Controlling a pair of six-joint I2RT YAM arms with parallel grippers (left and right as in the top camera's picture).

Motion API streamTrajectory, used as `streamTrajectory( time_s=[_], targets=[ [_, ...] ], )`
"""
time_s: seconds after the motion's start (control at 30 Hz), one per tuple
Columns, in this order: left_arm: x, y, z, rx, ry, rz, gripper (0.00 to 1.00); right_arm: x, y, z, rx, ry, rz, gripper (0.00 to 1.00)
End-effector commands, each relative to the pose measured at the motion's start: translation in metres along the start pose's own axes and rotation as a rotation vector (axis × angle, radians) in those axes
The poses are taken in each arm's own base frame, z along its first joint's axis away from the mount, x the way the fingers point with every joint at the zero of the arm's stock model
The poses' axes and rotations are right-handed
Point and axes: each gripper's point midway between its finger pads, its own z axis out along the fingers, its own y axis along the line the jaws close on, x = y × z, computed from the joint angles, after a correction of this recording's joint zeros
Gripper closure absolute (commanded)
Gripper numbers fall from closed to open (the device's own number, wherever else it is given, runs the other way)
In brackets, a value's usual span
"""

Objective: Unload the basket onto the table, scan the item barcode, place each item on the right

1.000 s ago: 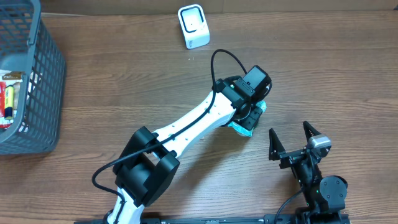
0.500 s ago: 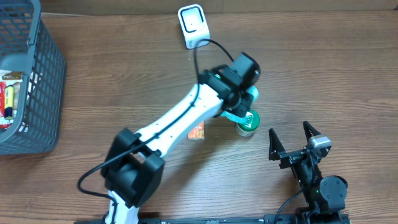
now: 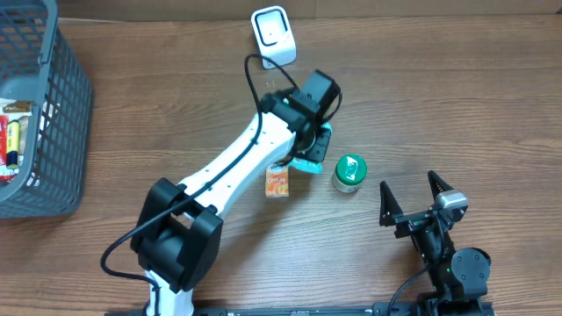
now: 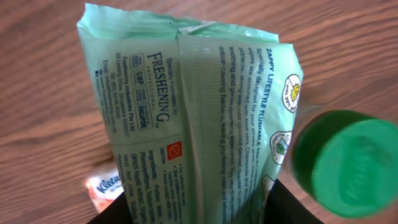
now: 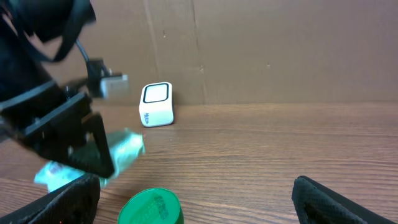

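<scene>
A pale green wipes packet is grasped in the left gripper, between a green-lidded jar and the white scanner. No barcode is seen yet; the printed side should probably be turned squarely toward the scanner's window. The right gripper is left released.

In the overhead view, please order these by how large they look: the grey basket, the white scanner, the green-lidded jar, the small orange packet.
1. grey basket
2. white scanner
3. green-lidded jar and small orange packet: too alike to rank.
</scene>
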Motion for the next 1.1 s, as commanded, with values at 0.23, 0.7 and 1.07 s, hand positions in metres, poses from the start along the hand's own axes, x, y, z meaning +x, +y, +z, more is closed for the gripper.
streamTrajectory(
  time_s=[0.23, 0.7, 1.07],
  targets=[
    [0.045, 0.002, 0.036, -0.014, 0.073, -0.165, 0.63, 0.002, -0.003, 0.0, 0.013, -0.003, -0.007, 0.0],
    [0.053, -0.013, 0.043, -0.005, 0.064, -0.249, 0.53, 0.002, -0.003, 0.0, 0.013, -0.003, -0.007, 0.0],
    [0.015, -0.011, 0.009, 0.029, -0.014, -0.255, 0.3, 0.002, -0.003, 0.0, 0.013, -0.003, -0.007, 0.0]
  ],
)
